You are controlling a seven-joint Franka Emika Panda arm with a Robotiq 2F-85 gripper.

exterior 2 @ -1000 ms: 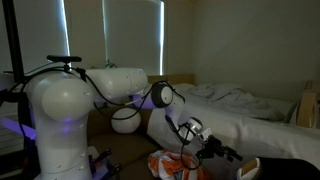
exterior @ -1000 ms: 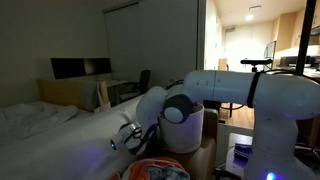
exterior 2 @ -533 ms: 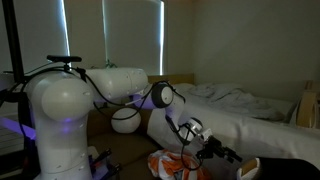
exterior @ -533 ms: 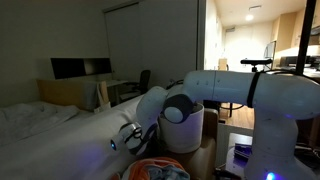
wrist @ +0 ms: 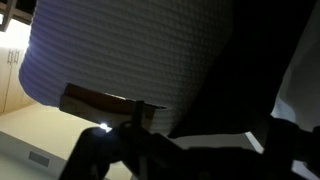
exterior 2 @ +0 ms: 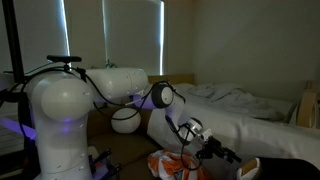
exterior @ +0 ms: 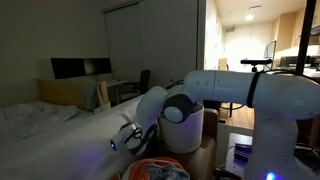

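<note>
Dim bedroom. The bed (exterior: 40,118) with rumpled white sheets runs along one side of the arm, and its mattress edge lies close behind the hand (exterior 2: 226,152) in both exterior views. A white round bin (exterior: 190,132) stands just behind the arm's elbow. Dark monitors (exterior: 80,68) and an office chair (exterior: 143,80) are together at the far wall, and closed blinds (exterior 2: 135,40) hang behind the robot. A dark object (exterior 2: 285,168) lies low just beside the hand; too dark to name.

The wrist view is mostly blocked by a pale woven surface (wrist: 130,50) with a wooden strip (wrist: 100,98) under it and dark fabric (wrist: 265,70) on one side. The cloth does not show there.

The orange-and-white cloth (exterior 2: 175,165) is a crumpled heap low in front of the robot base, at the bottom edge of both exterior views. It is partly cut off by the frame. The hand hangs low near it, just above and to the side; contact is unclear.

The heap lies flat and is wider than tall. Its long axis probably runs across the frame, roughly along the bed edge, with no clear pointing end.

Hand state: black fingers show only as dark shapes, but they are spread fully open.
</note>
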